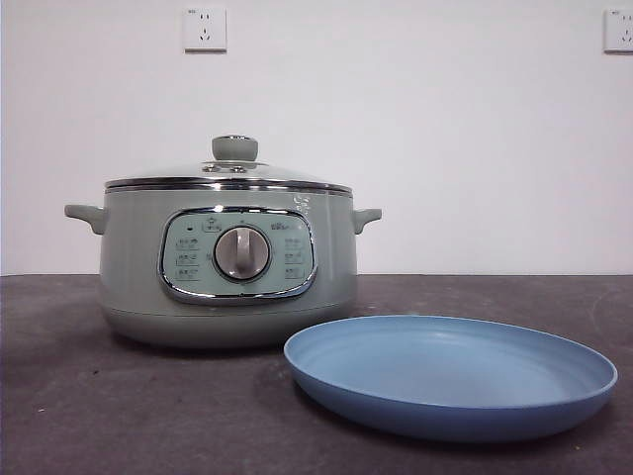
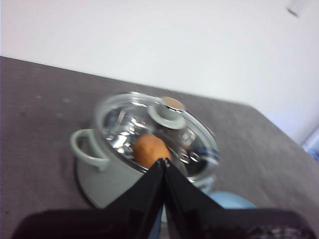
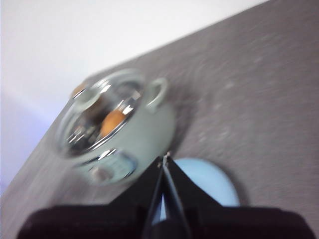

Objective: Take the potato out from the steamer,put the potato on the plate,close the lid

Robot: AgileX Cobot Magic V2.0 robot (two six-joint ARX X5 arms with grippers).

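The sage-green steamer [image 1: 227,267] stands at the left of the table with its glass lid [image 1: 229,174] on it. The orange-brown potato [image 2: 151,150] shows through the lid in the left wrist view and in the right wrist view [image 3: 112,122]. The light-blue plate [image 1: 450,376] lies empty in front and to the right of the steamer. My left gripper [image 2: 163,160] is shut and empty, high above the table near the steamer. My right gripper [image 3: 165,157] is shut and empty, high above the plate [image 3: 209,181]. Neither arm shows in the front view.
The dark grey table [image 1: 69,396] runs to a white wall. Two wall sockets [image 1: 205,29] sit high on the wall. Both wrist views are blurred.
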